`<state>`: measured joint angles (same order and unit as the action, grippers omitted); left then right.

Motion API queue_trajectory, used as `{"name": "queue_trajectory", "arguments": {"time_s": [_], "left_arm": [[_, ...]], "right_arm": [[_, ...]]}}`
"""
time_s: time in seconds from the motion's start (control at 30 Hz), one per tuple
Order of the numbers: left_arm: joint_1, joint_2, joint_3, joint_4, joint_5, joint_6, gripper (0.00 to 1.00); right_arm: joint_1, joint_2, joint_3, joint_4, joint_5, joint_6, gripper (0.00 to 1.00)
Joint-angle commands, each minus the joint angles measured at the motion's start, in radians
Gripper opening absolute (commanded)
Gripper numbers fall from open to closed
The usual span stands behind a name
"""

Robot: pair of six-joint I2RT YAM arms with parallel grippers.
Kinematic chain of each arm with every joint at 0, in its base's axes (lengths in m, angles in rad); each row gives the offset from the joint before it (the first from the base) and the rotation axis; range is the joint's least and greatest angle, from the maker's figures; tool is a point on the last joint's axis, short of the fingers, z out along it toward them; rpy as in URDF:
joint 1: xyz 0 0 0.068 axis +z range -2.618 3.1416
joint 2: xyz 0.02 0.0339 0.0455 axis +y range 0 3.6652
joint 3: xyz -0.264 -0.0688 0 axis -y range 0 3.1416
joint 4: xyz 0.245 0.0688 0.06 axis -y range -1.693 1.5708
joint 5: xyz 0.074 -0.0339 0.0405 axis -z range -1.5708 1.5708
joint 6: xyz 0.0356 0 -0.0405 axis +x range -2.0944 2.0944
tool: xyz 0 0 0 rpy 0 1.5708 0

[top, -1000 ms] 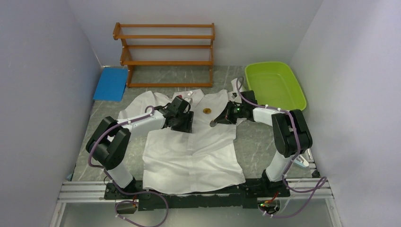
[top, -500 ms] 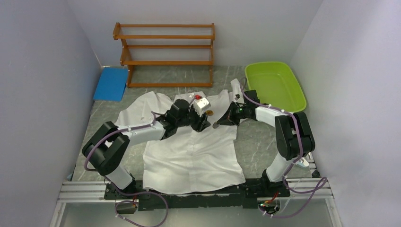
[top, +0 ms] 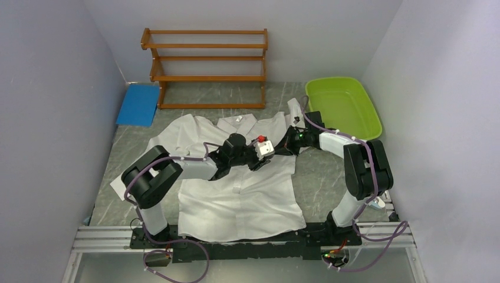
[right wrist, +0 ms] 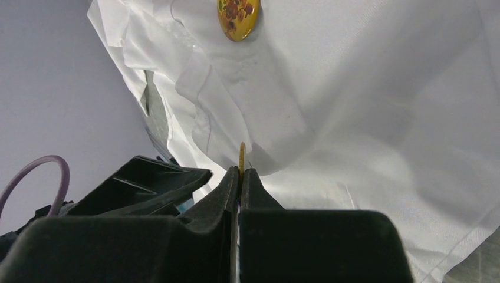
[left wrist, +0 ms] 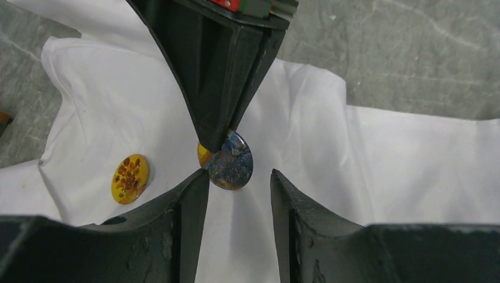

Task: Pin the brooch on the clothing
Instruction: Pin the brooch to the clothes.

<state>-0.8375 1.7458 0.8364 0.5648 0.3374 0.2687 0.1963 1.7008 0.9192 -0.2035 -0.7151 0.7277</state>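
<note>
The left gripper [left wrist: 239, 180] stands half open, one finger on either side of the lower edge of a round brooch with a mottled blue and orange face [left wrist: 231, 162]; whether the left-hand finger touches it I cannot tell. The right gripper [left wrist: 215, 141] comes down from the top of the left wrist frame, clamped on the upper rim of this brooch. Under both lies the white, thin, crumpled long-sleeved shirt [top: 236, 200], spread front up in the middle of the grey marbled table [top: 318, 177], collar toward the top of the overhead frame.

The wrist views show a second brooch, yellow with red flowers [left wrist: 130, 178], lying on the shirt left of the grippers; from overhead the left wrist covers it. The right wrist view shows the held brooch only edge-on. Only the overhead view takes in the lime green plastic tub [top: 343, 106] at upper right.

A second ago the left gripper sat further left over the shirt, and the yellow brooch showed from overhead; the right gripper has hardly shifted.
</note>
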Motion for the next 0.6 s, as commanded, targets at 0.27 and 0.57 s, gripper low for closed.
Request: {"name": "queue_trajectory", "arguments": {"time_s": [0.27,0.57], "left_arm": [[-0.072,0.037,0.062,0.008,-0.203,0.157,0.54],[-0.096,0.067,0.07,0.067,-0.326,0.145,0.53]], "right_arm": [[-0.014,-0.056,0.04,-0.004,-0.018,0.029,0.0],[-0.014,-0.052,0.043,0.001,-0.035,0.035,0.0]]}}
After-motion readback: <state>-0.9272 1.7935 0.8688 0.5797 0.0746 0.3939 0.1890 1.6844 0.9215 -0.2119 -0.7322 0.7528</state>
